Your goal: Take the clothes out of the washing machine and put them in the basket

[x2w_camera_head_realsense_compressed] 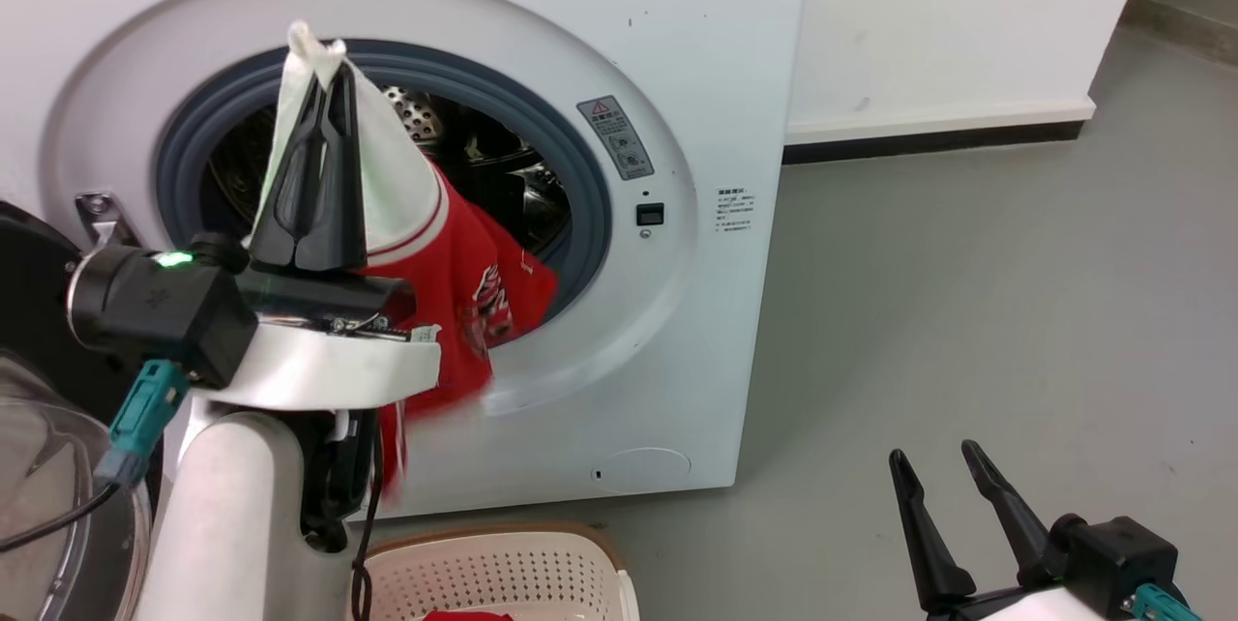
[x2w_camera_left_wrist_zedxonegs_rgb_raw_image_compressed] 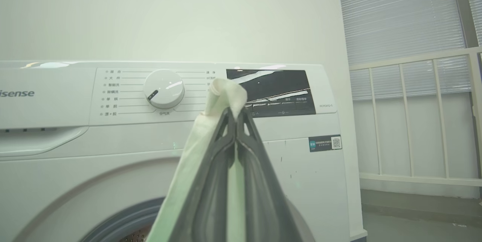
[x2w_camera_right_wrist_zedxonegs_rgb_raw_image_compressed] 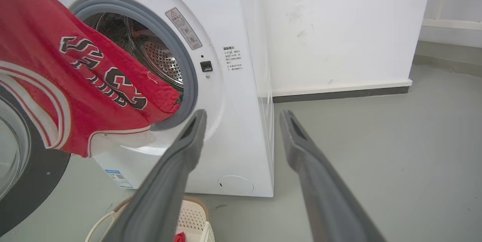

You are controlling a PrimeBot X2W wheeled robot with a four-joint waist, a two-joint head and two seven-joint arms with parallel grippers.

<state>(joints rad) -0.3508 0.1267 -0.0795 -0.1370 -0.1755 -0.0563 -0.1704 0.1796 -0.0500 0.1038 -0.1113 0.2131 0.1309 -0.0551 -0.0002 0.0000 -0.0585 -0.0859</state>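
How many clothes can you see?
2. One red jersey hangs from the left pincer before the washing machine's opening; a red scrap shows in the basket. More may hide in the drum.

— Where's the red garment [x2w_camera_head_realsense_compressed: 455,282]?
— Hanging in front of the washing machine [x2w_camera_head_realsense_compressed: 696,118]'s open mouth, white part uppermost, dark lettering showing, one lower corner at the opening.
— And the basket [x2w_camera_head_realsense_compressed: 513,568]?
— On the floor just below, cream and perforated, with a red scrap [x2w_camera_head_realsense_compressed: 464,615] inside.
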